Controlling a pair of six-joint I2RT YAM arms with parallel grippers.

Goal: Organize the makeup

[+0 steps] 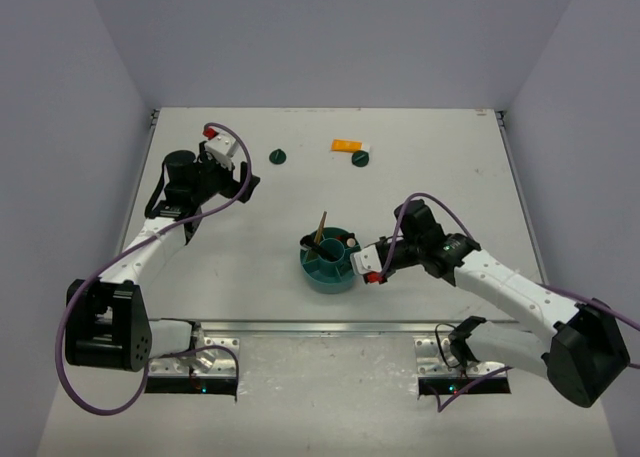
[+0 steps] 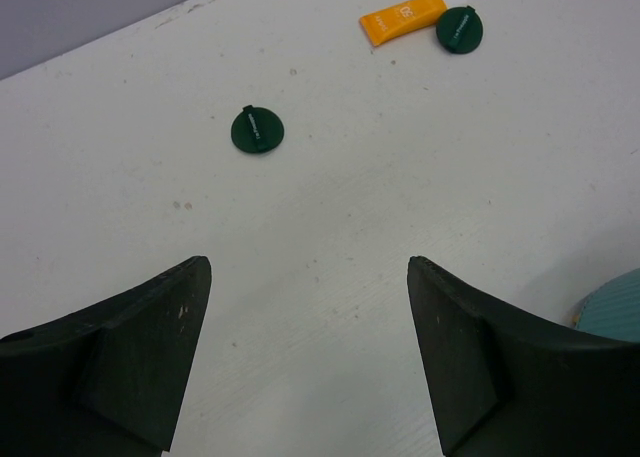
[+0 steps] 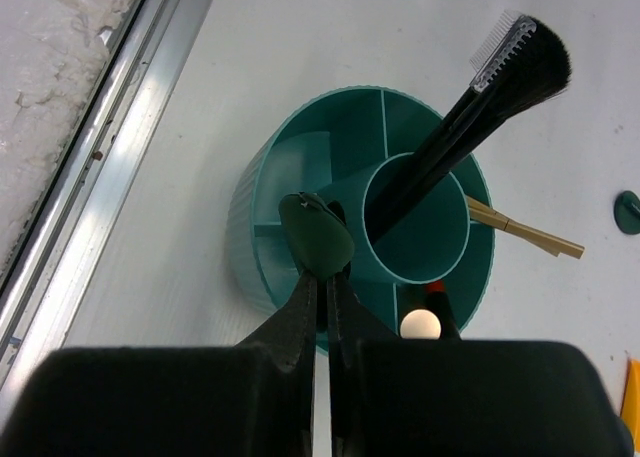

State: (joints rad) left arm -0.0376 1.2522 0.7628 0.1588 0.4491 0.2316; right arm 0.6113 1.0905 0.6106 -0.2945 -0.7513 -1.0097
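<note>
Green compact [image 3: 316,233] in right claw [image 3: 319,273]

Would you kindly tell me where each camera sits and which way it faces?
Top external: above and behind, looking down on the table; left arm and right arm show.
Left wrist: faces across the table toward the orange packet; open left gripper shows.
Right wrist: looks down into the teal bowl; right gripper, shut on a green compact, shows.
Shared: top and left wrist both see the orange packet.
</note>
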